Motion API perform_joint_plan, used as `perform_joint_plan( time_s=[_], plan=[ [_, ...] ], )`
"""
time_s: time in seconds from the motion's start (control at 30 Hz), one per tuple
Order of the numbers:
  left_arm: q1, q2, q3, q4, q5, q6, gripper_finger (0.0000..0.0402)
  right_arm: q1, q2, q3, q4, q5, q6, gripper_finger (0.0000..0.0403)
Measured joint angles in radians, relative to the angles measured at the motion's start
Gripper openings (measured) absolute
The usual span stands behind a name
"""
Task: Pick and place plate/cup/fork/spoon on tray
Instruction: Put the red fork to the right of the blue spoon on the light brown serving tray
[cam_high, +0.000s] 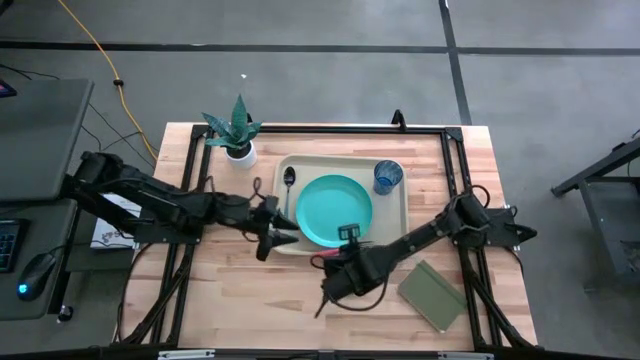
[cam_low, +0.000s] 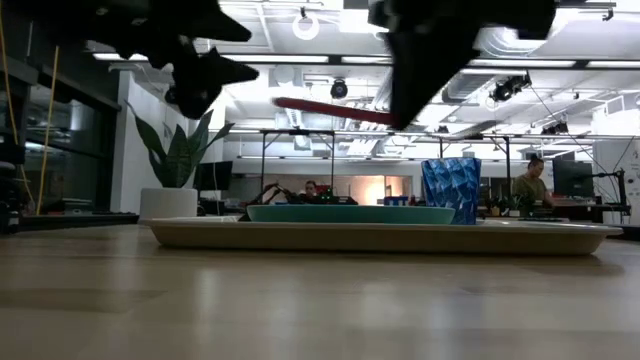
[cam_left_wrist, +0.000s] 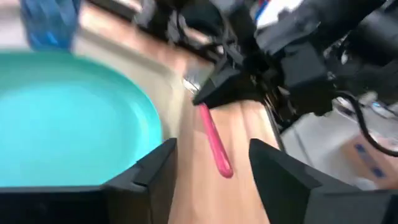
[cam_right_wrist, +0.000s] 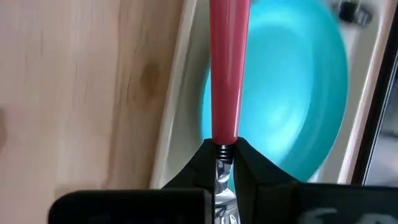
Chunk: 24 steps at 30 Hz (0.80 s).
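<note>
The beige tray (cam_high: 285, 165) lies at the table's middle. On it are the teal plate (cam_high: 335, 208), the blue cup (cam_high: 388, 177) at its far right corner, and the spoon (cam_high: 289, 183) along its left side. My right gripper (cam_high: 333, 264) hovers over the table just near of the tray, shut on the red-handled fork (cam_right_wrist: 229, 68). In the low view the fork (cam_low: 330, 110) shows in the air above the tray (cam_low: 380, 236). My left gripper (cam_high: 282, 236) is open and empty above the tray's near left corner, and the fork (cam_left_wrist: 216, 146) shows ahead of its fingers. My right gripper pinches the fork between its two fingers where the red handle meets the metal neck (cam_right_wrist: 221, 151). The handle sticks out sideways, across the fingers, toward my left gripper. The fork is lifted clear of the table, nearly level. The tines show between the fingers.
A white pot with a green plant (cam_high: 238, 140) stands at the tray's far left corner. An olive notebook (cam_high: 432, 295) lies at the near right of the table. Bare wood shows near of the tray and to the left.
</note>
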Motion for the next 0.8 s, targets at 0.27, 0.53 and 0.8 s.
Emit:
perform_joint_plan(
  time_s=[0.27, 0.53, 0.8],
  plan=[
    [0.028, 0.134, 0.105, -0.058, 0.255, -0.185, 0.0196, -0.019, 0.0, 0.0, 0.175, -0.003, -0.218, 0.0009],
    [0.003, 0.225, 0.139, -0.114, 0.356, -0.237, 0.0197, -0.019, 0.0, 0.0, 0.27, -0.016, -0.313, 0.0009],
    [-0.002, 0.264, 0.141, -0.102, 0.357, -0.249, 0.0197, -0.027, 0.0, 0.0, 0.295, -0.021, -0.327, 0.0009]
  ],
)
